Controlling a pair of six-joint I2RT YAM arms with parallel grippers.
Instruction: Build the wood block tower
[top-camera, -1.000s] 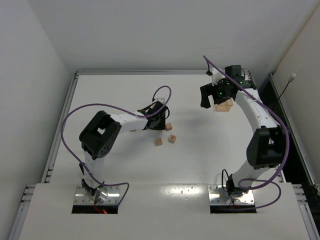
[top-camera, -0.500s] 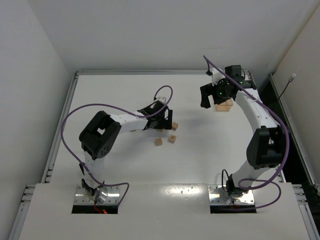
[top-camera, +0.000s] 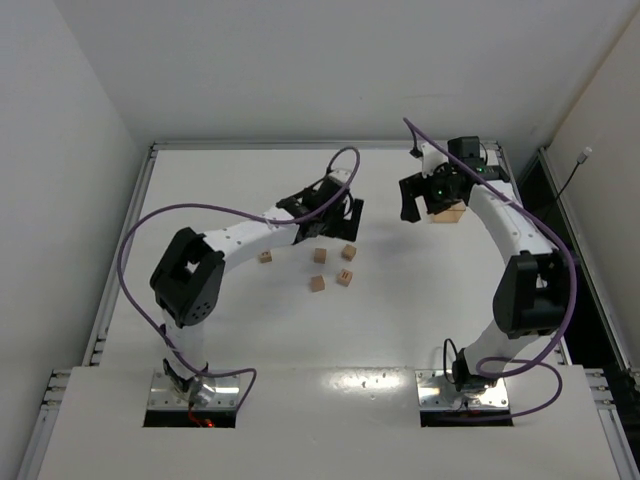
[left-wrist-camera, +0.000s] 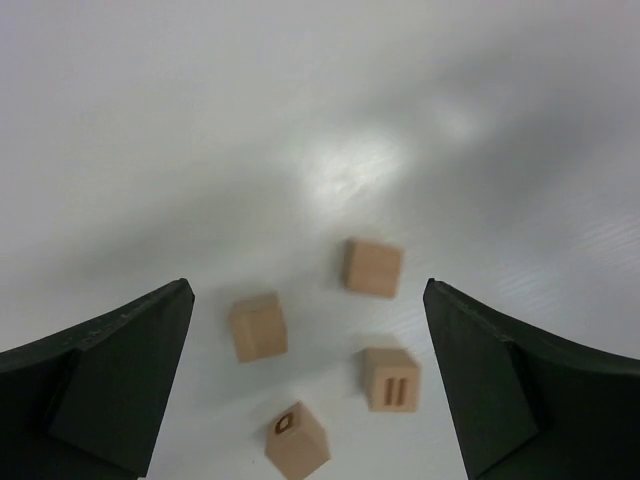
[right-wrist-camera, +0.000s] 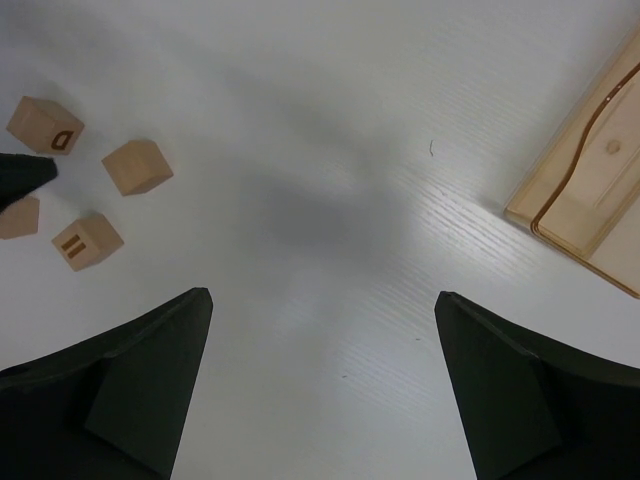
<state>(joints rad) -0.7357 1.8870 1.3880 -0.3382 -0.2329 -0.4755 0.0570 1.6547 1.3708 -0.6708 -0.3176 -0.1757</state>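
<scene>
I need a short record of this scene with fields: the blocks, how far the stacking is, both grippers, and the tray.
wood blocks: five in the top view, loose and apart on the table
marks: one block shows two dark bars
stacking: not begun, no block rests on another
left gripper: open, empty, above the blocks
right gripper: open, empty, above bare table
tray: pale wood, beside the right gripper, away from the blocks

The left pincer has swung away toward the far side, uncovering two more wood blocks.
</scene>
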